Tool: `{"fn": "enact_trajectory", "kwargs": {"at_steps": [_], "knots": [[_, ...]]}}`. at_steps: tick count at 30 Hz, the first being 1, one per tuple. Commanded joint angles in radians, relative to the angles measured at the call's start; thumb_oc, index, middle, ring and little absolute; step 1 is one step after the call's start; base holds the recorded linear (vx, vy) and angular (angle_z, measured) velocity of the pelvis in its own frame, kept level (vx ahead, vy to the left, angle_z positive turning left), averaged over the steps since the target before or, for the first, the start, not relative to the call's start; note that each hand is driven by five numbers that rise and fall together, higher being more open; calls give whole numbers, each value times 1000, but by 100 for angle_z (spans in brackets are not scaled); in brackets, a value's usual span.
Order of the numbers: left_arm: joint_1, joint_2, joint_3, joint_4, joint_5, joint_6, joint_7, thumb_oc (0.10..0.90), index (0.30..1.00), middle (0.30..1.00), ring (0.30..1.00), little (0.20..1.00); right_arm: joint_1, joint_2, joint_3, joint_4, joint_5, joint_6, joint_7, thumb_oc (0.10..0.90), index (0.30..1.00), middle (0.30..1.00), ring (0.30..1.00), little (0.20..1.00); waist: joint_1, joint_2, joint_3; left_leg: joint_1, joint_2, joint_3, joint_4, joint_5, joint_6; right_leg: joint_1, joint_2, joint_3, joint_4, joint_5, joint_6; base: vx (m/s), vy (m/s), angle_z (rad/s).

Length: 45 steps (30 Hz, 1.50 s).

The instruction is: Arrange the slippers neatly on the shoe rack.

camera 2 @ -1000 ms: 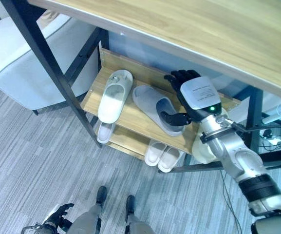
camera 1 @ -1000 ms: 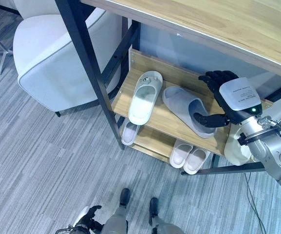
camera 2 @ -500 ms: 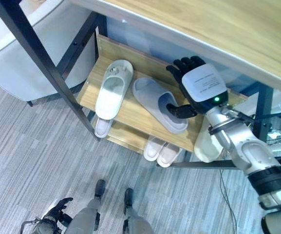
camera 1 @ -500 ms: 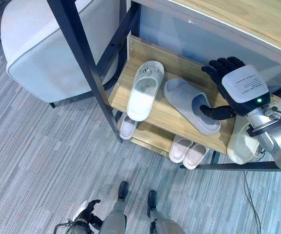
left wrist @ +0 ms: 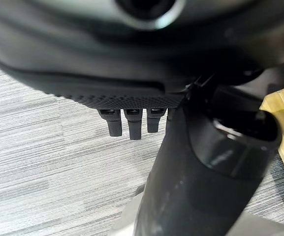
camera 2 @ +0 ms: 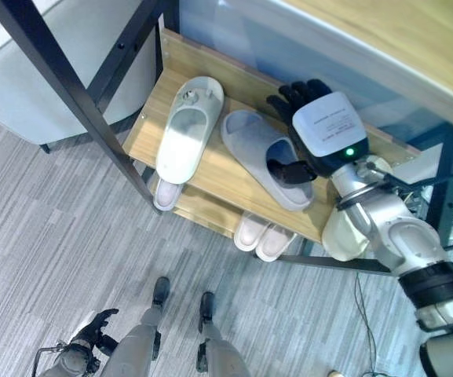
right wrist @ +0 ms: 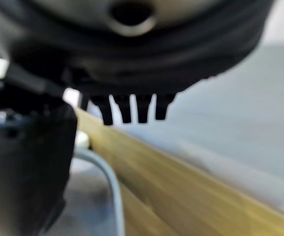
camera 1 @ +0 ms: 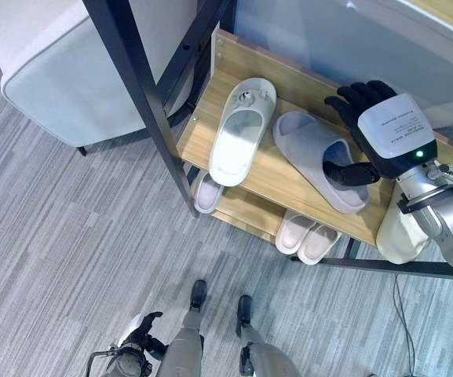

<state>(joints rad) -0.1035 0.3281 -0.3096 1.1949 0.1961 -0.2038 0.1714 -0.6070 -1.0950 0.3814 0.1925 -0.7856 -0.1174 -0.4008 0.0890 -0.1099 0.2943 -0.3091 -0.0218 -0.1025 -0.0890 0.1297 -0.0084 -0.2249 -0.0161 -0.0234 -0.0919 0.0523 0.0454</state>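
Observation:
The wooden shoe rack [camera 1: 272, 174] stands under a table. A white slipper [camera 1: 242, 133] and a grey slipper [camera 1: 316, 155] lie side by side on its top shelf, the grey one slanted. My right hand [camera 1: 389, 133] is at the grey slipper's right end, thumb [camera 1: 345, 173] inside its opening and fingers [camera 1: 353, 94] stretched straight over the shelf's back. Its wrist view shows straight fingers [right wrist: 127, 110] above the wood. On the lower shelf lie one white slipper [camera 1: 206, 194] and a pale pair [camera 1: 308, 233]. My left hand [camera 1: 136, 349] hangs low with relaxed fingers [left wrist: 132, 125].
A black table leg [camera 1: 144, 94] slants across the rack's left front corner. A white armchair [camera 1: 53, 63] stands to the left. A cream-coloured object [camera 1: 403, 232] sits against the rack's right end. Grey carpet [camera 1: 69, 259] lies in front.
The camera has moved, so the whole picture has shifted. My right hand stays at the grey slipper with its thumb in the opening. The slippers keep their places.

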Motion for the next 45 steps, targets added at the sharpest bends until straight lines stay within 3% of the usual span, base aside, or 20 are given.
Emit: {"fn": "enact_trajectory", "kwargs": {"at_steps": [1,5,6,7,8,9,13,20,28,33,39,42,45], "knots": [[6,-26,-54,9,-22,-43,6,800,900,900,900,900,-143,-72,-9,-10,-5,45,-92,800,900,900,900,900,30,-36,-59,3,13,2,7,-84,-48,-2,-84,51,5,-5,136,-8,-4,5],[-2,-25,-57,4,-22,-42,8,800,900,900,900,900,-184,-68,20,3,-15,56,-97,800,900,900,900,900,36,-39,-52,-10,10,1,9,-82,-49,-12,-85,50,5,-2,137,-6,1,6],[-2,-25,-57,4,-22,-42,8,800,900,900,900,900,-186,-68,21,4,-15,56,-97,733,799,799,799,799,36,-38,-52,-11,10,1,9,-82,-49,-13,-85,51,5,-2,137,-3,4,9],[-3,-24,-60,-5,-20,-44,10,800,900,900,900,900,-190,-68,24,6,-17,57,-96,475,413,413,413,413,38,-39,-51,-15,9,0,8,-82,-50,-17,-86,50,5,-1,138,0,3,6],[-3,-24,-60,-5,-20,-44,10,800,900,900,900,900,-190,-68,25,6,-17,57,-96,414,321,321,321,321,37,-39,-51,-16,9,0,8,-82,-50,-17,-86,50,5,-1,138,-2,5,5],[-3,-25,-61,-11,-21,-45,10,800,900,900,900,900,-186,-68,23,5,-16,57,-97,400,300,300,300,300,37,-39,-50,-18,9,-1,9,-81,-51,-19,-87,47,5,-1,139,2,5,3],[-3,-28,-61,-24,-25,-46,12,800,900,900,900,900,-131,-50,-18,-4,2,52,-95,400,300,300,300,300,37,-38,-49,-18,8,-4,8,-82,-52,-19,-89,42,5,-1,140,0,0,0],[2,-34,-55,-50,-25,-41,15,800,900,900,900,900,81,14,-202,-51,77,38,-103,400,300,300,300,300,29,-41,-45,-3,3,-14,8,-89,-47,-2,-90,35,5,-2,141,0,0,0],[30,-38,-20,-53,0,-21,-1,800,900,900,900,900,354,143,-403,-200,102,14,-89,400,300,300,300,300,14,-39,-75,55,0,-12,9,-113,-29,49,-96,30,5,-10,142,30,15,0],[43,-37,-1,-52,8,-7,-7,800,900,900,900,900,432,269,-439,-334,159,-28,-80,400,300,300,300,300,9,-36,-106,98,-3,-1,11,-133,-15,85,-97,38,6,-16,142,38,45,-4],[65,-36,23,-42,19,4,-17,800,900,900,900,900,521,341,-458,-449,176,-67,-41,400,300,300,300,300,2,-35,-137,145,-4,17,16,-152,-5,127,-98,49,7,-20,144,39,60,-5],[92,-37,44,-46,21,9,-21,800,900,900,900,900,623,457,-420,-543,329,-142,35,400,300,300,300,300,-20,-28,-168,190,-5,52,65,-191,11,172,-100,78,15,-23,145,16,118,-33],[106,-38,62,-47,13,10,-20,800,900,900,900,900,694,498,-386,-566,410,-172,104,400,300,300,300,300,-34,-18,-184,223,-3,81,72,-200,14,188,-101,95,28,-22,145,-29,99,-35]]}}
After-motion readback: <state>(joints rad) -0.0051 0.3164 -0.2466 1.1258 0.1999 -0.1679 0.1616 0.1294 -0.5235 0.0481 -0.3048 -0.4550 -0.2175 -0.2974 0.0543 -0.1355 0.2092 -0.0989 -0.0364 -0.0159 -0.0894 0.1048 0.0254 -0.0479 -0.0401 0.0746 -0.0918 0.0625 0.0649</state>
